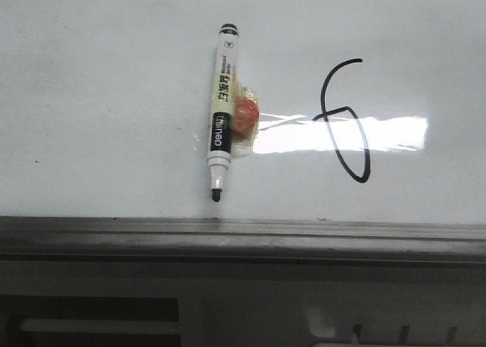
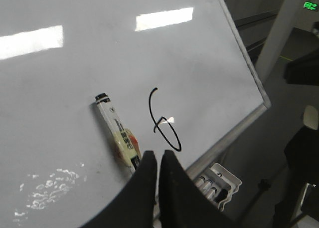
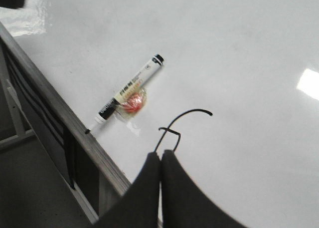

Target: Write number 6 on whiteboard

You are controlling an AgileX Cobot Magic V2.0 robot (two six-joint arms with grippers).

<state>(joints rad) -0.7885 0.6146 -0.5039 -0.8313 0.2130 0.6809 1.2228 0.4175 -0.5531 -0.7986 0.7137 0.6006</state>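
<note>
In the front view, the number 6 (image 1: 345, 123) stood in thin black line on the whiteboard (image 1: 114, 96), right of centre, its loop crossing a bright glare. A marker pen (image 1: 221, 111) lay well to its left, uncapped tip toward the grey edge strip (image 1: 243, 237), with a red blob (image 1: 244, 116) taped at its side. Neither arm showed there.

In the left wrist view, the left gripper (image 2: 157, 158) hung above the board with jaws slightly parted on nothing, just beside the pen and the 6.

In the right wrist view, the right gripper (image 3: 160, 159) was clenched and empty, over the lower loop of the 6.
</note>
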